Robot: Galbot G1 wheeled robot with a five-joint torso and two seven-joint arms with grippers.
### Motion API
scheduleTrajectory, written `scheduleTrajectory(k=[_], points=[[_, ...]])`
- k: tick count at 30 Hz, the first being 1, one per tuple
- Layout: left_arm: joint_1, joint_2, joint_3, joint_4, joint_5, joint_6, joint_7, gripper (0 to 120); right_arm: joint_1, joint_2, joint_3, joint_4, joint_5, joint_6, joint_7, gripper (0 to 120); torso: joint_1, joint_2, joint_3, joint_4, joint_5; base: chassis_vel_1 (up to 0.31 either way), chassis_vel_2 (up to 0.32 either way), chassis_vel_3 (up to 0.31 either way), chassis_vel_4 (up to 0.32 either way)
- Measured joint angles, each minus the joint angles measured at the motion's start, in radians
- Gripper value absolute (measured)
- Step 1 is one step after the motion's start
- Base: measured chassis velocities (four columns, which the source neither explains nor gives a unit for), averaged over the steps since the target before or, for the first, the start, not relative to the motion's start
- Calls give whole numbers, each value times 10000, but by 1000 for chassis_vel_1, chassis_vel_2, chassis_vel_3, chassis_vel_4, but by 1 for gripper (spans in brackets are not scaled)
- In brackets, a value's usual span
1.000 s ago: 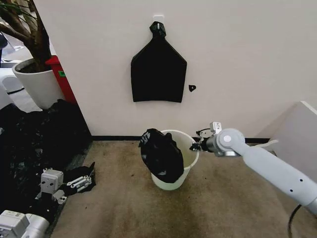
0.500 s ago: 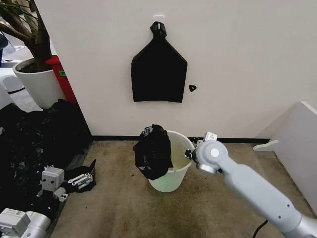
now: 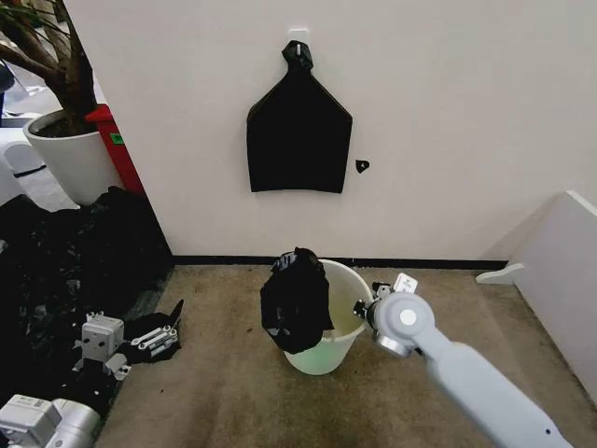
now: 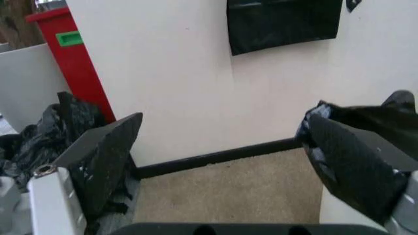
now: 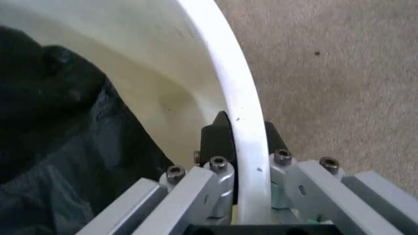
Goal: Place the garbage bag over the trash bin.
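So the right gripper [image 5: 240, 147] is pinched onto the trash bin [image 3: 345, 285] rim, one finger inside, one outside. The garbage bag [image 3: 297, 301] droops over the left rim. The left gripper [image 4: 222, 166] hangs wide open well above the floor, with the black plastic heap [image 3: 65, 271] behind its fingers.

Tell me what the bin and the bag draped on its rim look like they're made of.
The trash bin looks like smooth cream-white moulded plastic: its thin rolled rim, clamped by the right pincer, shows a soft sheen. The garbage bag looks like thin glossy black plastic film, judging by its crumpled folds and highlights. The left pincer is open, on the robot's left.
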Motion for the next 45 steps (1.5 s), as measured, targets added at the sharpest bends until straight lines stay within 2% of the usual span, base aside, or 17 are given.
scheduleTrajectory(k=[5, 8, 11, 12, 15, 17, 19, 23, 26, 27, 29, 30, 31, 32, 33, 37, 45], points=[[36, -1, -41, 0, 3, -4, 11, 100, 31, 95, 2, -29, -105, -33, 29, 0, 0, 0, 0, 1, 0, 0, 0, 0, 0], [46, -8, -44, 0, 10, -6, 33, 100, 106, 93, 21, -25, -71, -45, 48, 10, 0, 0, 0, 1, 0, 0, 0, 0, 0], [60, -9, -53, 0, 14, -16, 47, 100, 68, 3, 53, -29, 25, -86, 87, 25, 0, 0, 0, 1, 1, 0, 0, 0, 0], [60, -9, -53, 0, 14, -16, 47, 100, 68, 3, 53, -29, 25, -86, 87, 25, 0, 0, 0, 1, 1, 0, 0, 0, 0], [70, -8, -77, 0, 15, -44, 48, 100, -22, -88, 80, 67, 48, -126, 86, 34, 0, 0, 0, 0, 1, 0, 0, 0, 0], [72, -16, -87, 0, 16, -68, 48, 100, -73, -254, 161, 249, 69, -156, 83, 46, 0, 0, 0, 1, 1, 0, 0, 0, 0], [72, -26, -87, 0, 17, -75, 48, 100, -91, -363, 221, 354, 73, -179, 72, 49, 0, 0, 0, 1, 1, 0, 0, 0, 0], [56, -55, -85, 0, 19, -84, 48, 100, -204, -845, 564, 821, -7, -338, -121, 66, 0, 0, 0, 2, 2, 0, 0, 0, 0], [45, -54, -77, 0, 19, -86, 52, 100, -657, -1549, 1215, 1432, -549, -720, -1641, 78, 0, 0, 0, 2, 1, 0, 0, 0, 0], [46, -36, -77, 0, 19, -87, 52, 100, -931, -1894, 1453, 1695, -919, -808, -2728, 83, 0, 0, 0, -1, 2, 0, 0, 0, 0], [46, -32, -76, 0, 19, -88, 53, 100, -1025, -2013, 1524, 1781, -1051, -831, -3102, 84, 0, 0, 0, -1, 3, 0, 0, 0, 0], [48, -18, -77, 0, 20, -89, 53, 100, -1357, -2424, 1736, 2040, -1546, -924, -4625, 91, 0, 1, -1, -4, 1, 0, 0, 0, 0], [49, -16, -77, 0, 19, -88, 53, 100, -1393, -2455, 1751, 2069, -1607, -938, -4809, 93, 0, 1, 0, -4, 1, 0, 0, 0, 0], [53, -4, -77, -1, 19, -88, 55, 100, -1587, -2671, 1788, 2199, -1962, -1014, -6001, 98, 0, 1, -1, -4, 0, 0, 0, 0, 0], [55, -5, -77, 0, 19, -88, 58, 100, -1615, -2695, 1766, 2223, -2028, -1092, -6398, 99, 0, 1, -1, -4, 1, 0, 0, 0, 0], [55, -11, -65, 0, 31, -89, 59, 100, -1570, -2602, 1652, 2220, -1943, -1208, -6643, 100, 0, 1, 0, -1, 1, 0, 0, 0, 0], [180, -151, -92, 0, 153, -108, 104, 100, -782, -1255, 1164, 1193, -650, -1687, -6765, 100, 1, 0, 1, 2, 1, 0, 0, 0, 0]])
